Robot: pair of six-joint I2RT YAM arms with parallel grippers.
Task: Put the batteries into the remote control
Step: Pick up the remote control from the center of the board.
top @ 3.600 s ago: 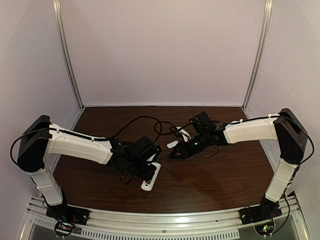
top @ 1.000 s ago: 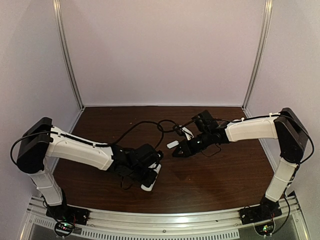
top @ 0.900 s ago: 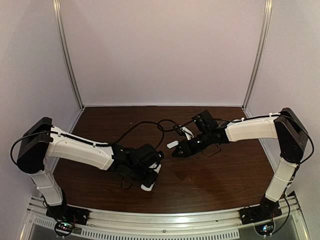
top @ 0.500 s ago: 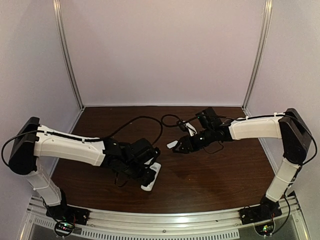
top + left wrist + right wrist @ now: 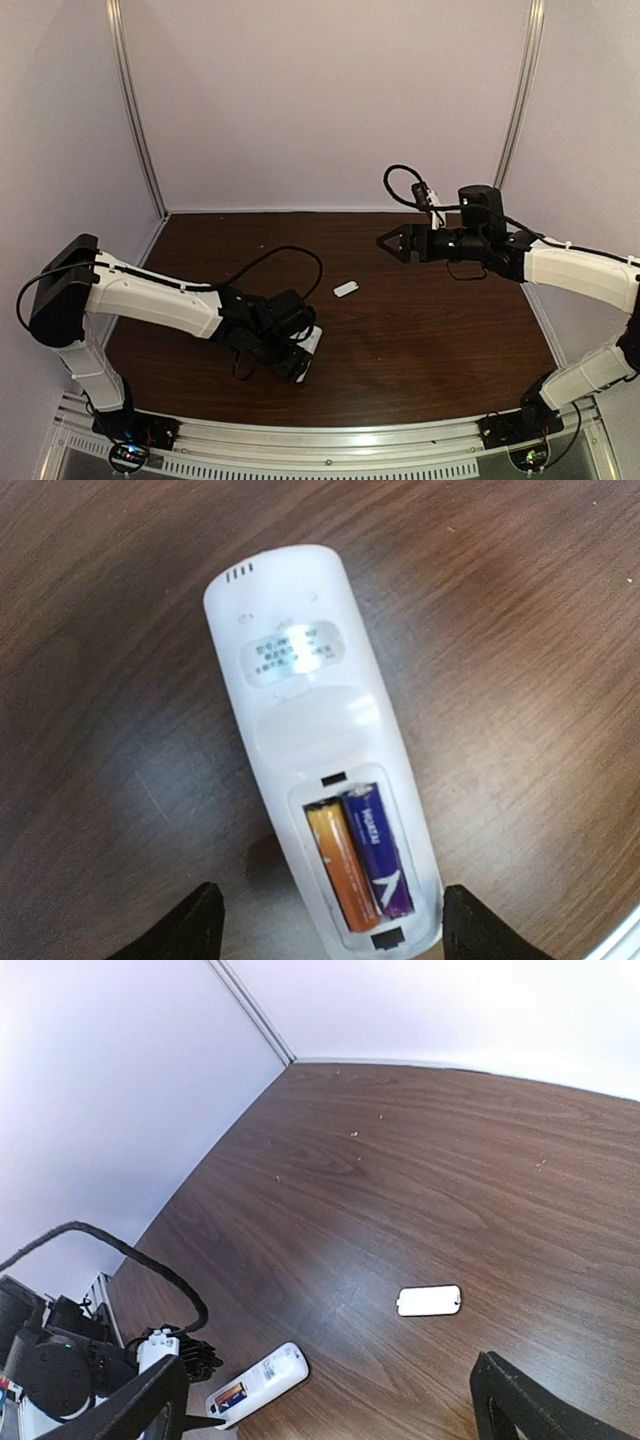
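I am viewing a dark brown wood-grain table [image 5: 440, 340]. The remote control [image 5: 300, 710] is lying on it face down at front left, battery bay facing up. A small white cover piece [image 5: 345, 289] is lying flat near the middle, well apart from the remote control.

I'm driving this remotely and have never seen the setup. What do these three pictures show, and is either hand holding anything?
Two robot arms are bolted at the near edge of a wooden table. The wide picture looks down from above and behind them; the other two come from a camera on each wrist. The left hand stands open over the remote control, which lies face down with its bay uncovered and two batteries seated, one orange, one purple. The right hand is open, empty and raised above the table. A small white cover piece lies loose between the arms. Nothing is held.
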